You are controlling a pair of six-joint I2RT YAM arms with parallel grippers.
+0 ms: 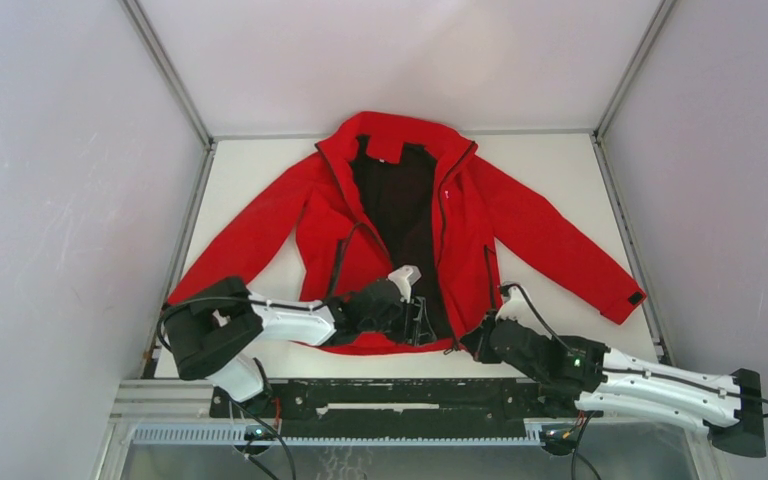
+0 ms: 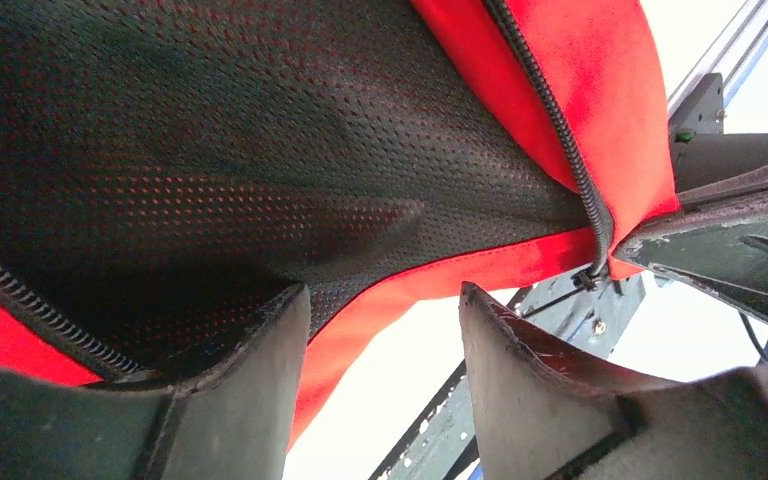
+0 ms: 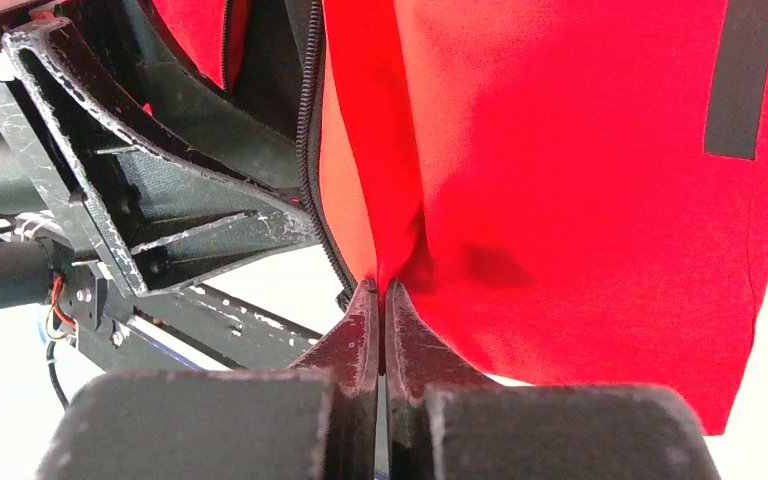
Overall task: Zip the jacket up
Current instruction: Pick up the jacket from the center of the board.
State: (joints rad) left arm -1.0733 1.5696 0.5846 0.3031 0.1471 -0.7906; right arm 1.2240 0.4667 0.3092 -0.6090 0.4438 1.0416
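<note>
Nearest the arm bases, the right hand [image 3: 380, 292] holds the hem of the jacket [image 3: 580, 200] a little above the worktop, pinching red cloth just beside the lower end of the zipper [image 3: 310, 150]. Just along the hem from it, the left hand [image 2: 382, 300] has its jaws well apart and grips nothing. The hem edge runs across between its fingers, with the black mesh lining [image 2: 210, 150] beyond. The jacket lies face up and unzipped on the worktop [image 1: 560, 160], its front panels spread and the lining bared from the hem up to the collar [image 1: 390, 125] at the far side.

I judge this to be the opening step: bringing the two zipper ends together at the hem. Next, the left hand needs to take the opposite panel's zipper end, draw it to the raised corner and seat it in the slider. I cannot tell where the slider sits.
</note>
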